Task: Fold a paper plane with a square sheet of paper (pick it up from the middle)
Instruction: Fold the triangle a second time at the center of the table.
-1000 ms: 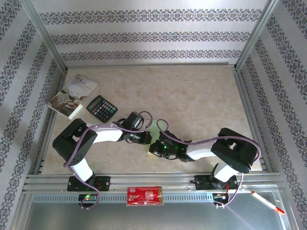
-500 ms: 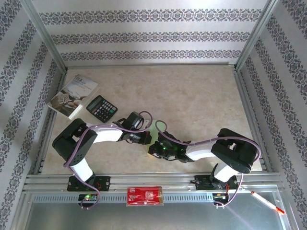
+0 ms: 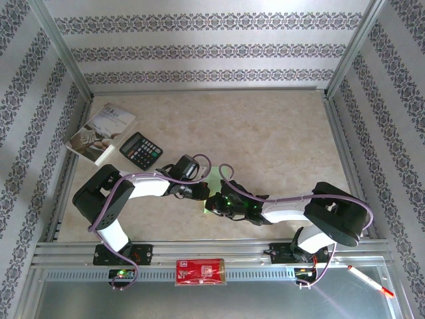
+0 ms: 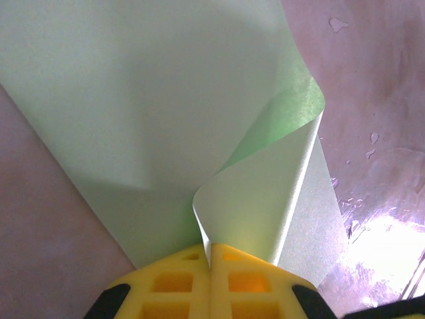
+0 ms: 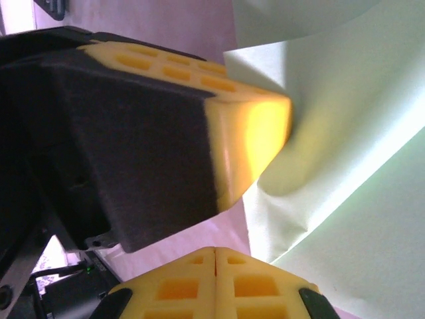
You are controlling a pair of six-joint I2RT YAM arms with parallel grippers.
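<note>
The square sheet of paper (image 4: 153,100) is light green and lies partly on the table, with one corner lifted and curled over. My left gripper (image 4: 210,247) is shut on that curled edge. In the top view the paper (image 3: 214,177) peeks out between my left gripper (image 3: 202,194) and my right gripper (image 3: 214,203), which sit close together at the table's near middle. My right gripper (image 5: 214,251) is shut with nothing between its fingers, its tips just beside the paper (image 5: 358,133) and under the left gripper's yellow finger (image 5: 255,133). The paper plane is out of view.
A black calculator (image 3: 141,151) and a grey-white booklet (image 3: 103,133) lie at the far left. A red packet (image 3: 200,272) rests on the near rail and a pen (image 3: 370,280) lies at the near right. Metal frame rails edge the table.
My right arm has lifted a little, its elbow swinging right while its gripper edged closer to the left gripper. The left gripper keeps its hold on the paper.
</note>
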